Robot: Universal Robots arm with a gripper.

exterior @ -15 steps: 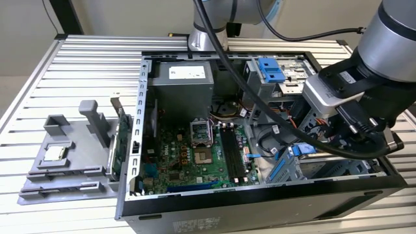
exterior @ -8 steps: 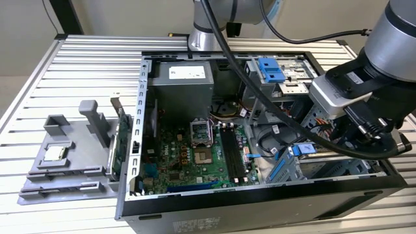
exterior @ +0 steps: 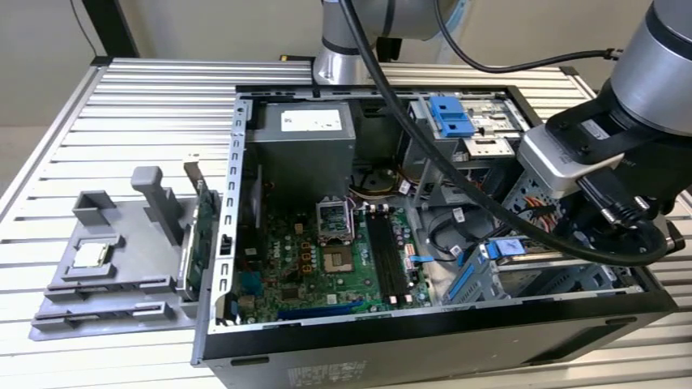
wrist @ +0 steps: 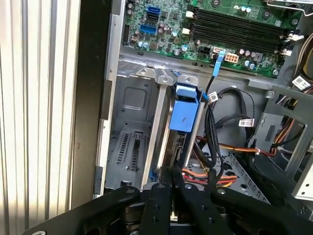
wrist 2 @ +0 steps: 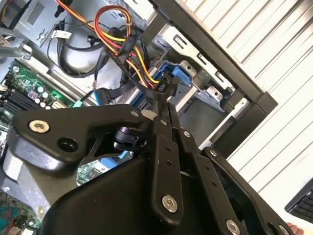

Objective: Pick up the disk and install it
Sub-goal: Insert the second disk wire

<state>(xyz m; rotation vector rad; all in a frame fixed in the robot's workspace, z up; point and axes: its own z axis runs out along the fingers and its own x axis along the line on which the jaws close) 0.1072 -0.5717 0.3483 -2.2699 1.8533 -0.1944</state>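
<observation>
Closest to first wrist camera: gripper (wrist: 173, 188) fingers drawn together, thin edge of something between them, likely disk (wrist: 185, 110), which stands edge-up in drive cage (wrist: 132, 98). Blue rail frame shows. Judged: install step. Seating calls for straight push. Beyond: motherboard (wrist: 230, 24).

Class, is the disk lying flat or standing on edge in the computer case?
On edge: the disk stands upright between the bay's metal rails, blue frame showing, inside the case.
</observation>
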